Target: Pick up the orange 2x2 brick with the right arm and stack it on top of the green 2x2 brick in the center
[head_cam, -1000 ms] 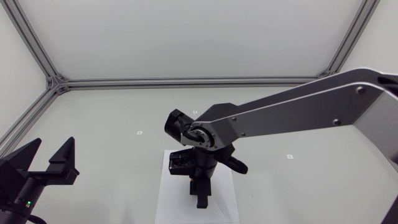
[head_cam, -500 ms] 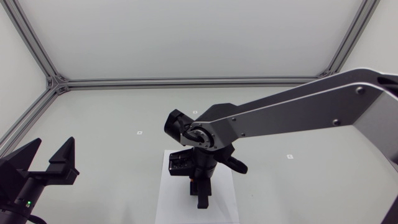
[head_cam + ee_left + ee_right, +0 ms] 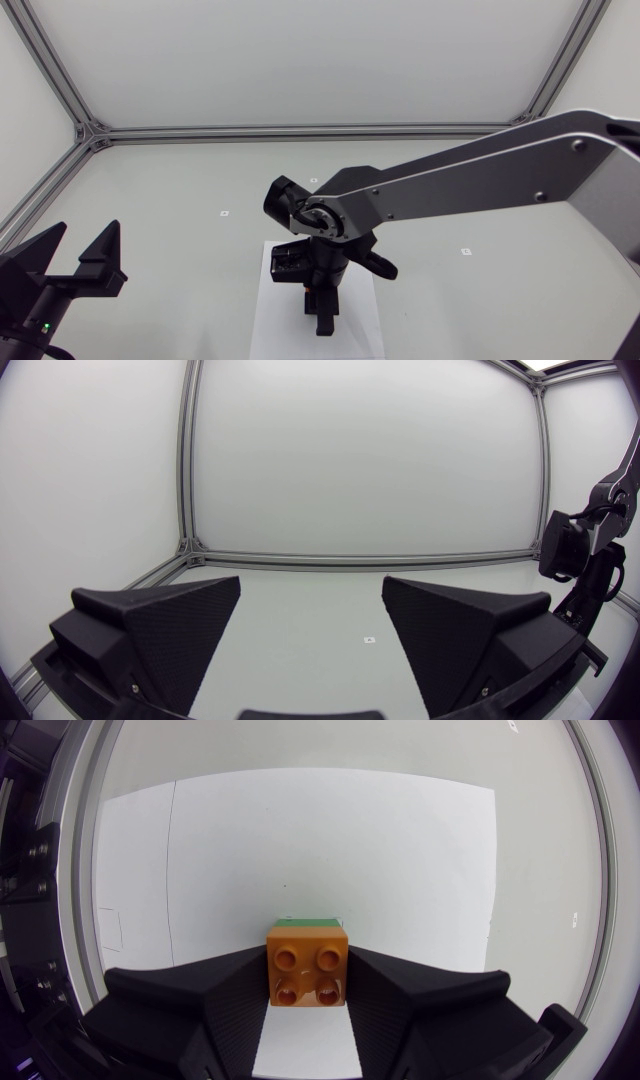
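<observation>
Around the work we see a white sheet of paper [image 3: 268, 320] lying on the grey table [image 3: 160, 190], with a few small white square markers [image 3: 224, 213] scattered well apart from it. From overhead our right arm [image 3: 470, 180] reaches in across the middle and its wrist hangs over the sheet, hiding both bricks from that camera. Our left gripper [image 3: 72, 262] rests near the table's left corner, well apart from the sheet, fingers spread wide with nothing between them. In the right wrist view our right gripper [image 3: 307, 982] is closed narrowly on the orange 2x2 brick [image 3: 307, 963], one finger against each side, studs facing the camera. The green 2x2 brick [image 3: 312, 921] shows only as a thin strip at the orange brick's far edge, directly beneath it on the sheet; we cannot tell whether the two are pressed fully together.
</observation>
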Robot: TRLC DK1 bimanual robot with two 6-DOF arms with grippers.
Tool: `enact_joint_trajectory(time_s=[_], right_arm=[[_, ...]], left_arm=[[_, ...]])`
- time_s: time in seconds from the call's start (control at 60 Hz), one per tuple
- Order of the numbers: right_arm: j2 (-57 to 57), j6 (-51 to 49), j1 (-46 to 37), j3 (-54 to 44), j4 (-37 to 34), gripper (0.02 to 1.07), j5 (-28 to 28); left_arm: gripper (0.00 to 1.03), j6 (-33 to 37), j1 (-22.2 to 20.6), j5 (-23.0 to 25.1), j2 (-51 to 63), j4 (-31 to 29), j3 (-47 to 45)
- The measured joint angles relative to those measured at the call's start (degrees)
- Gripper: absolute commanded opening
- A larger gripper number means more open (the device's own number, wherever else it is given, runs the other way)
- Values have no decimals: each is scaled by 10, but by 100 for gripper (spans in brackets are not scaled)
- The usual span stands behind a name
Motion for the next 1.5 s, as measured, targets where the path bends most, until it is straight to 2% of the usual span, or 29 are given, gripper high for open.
enact_joint_trajectory(time_s=[0.383,0.617,0.717,0.817,1.133,1.5], right_arm=[[0,10,0,0,1,49,0],[0,11,0,0,4,87,0],[0,11,-1,0,5,91,1],[0,12,-1,0,4,102,2],[-20,24,-1,0,-15,102,3],[-152,56,-1,0,-52,102,5]], left_arm=[[99,0,0,0,0,0,0],[99,0,0,0,0,0,0],[99,0,0,0,0,0,0],[99,0,0,0,0,0,0],[99,0,0,0,0,0,0],[99,0,0,0,0,0,0]])
